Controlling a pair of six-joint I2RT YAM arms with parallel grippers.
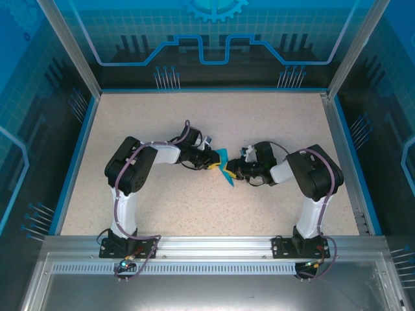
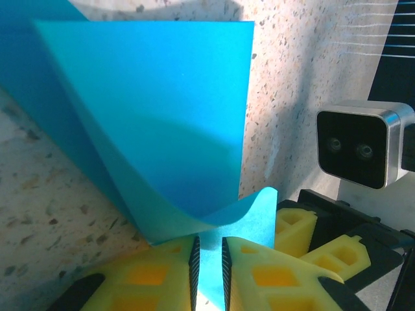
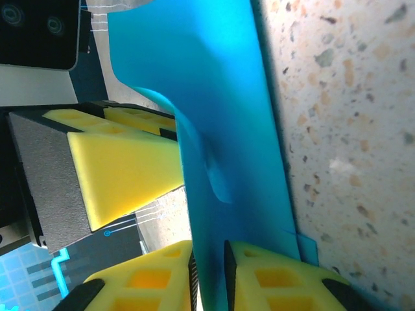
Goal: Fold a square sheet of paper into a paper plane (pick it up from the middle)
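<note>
Top external view has both arms bent inward so that their grippers meet near the middle of the speckled surface (image 1: 162, 201). The left gripper (image 1: 211, 160) reaches in from 9 o'clock and the right gripper (image 1: 240, 170) from 3 o'clock. The turquoise sheet of paper (image 1: 224, 167) is seen between them, with one pointed corner sticking out toward 5 o'clock. From this height it is not clear whether the sheet touches the surface.

Left wrist view has that gripper's two yellow fingers (image 2: 259, 272) at 6 o'clock, drawn close together and pinching a narrow strip of the sheet. From there the paper sweeps up toward 11 o'clock in a smooth curl rather than a sharp crease, ending in a straight top edge and a straight right edge. At 3 o'clock sits the other arm's silver-framed camera (image 2: 363, 149), and at 4 o'clock, just beside the paper's lower corner, are the right arm's yellow fingertips (image 2: 295, 223).

Right wrist view has its own yellow fingers at 6 o'clock, close together with the sheet's edge lying loose between them. The paper rises toward 12 o'clock as a tall band with a soft dent near its middle. At 9 o'clock a yellow finger (image 3: 123, 175) of the left arm meets the sheet's left side.
</note>
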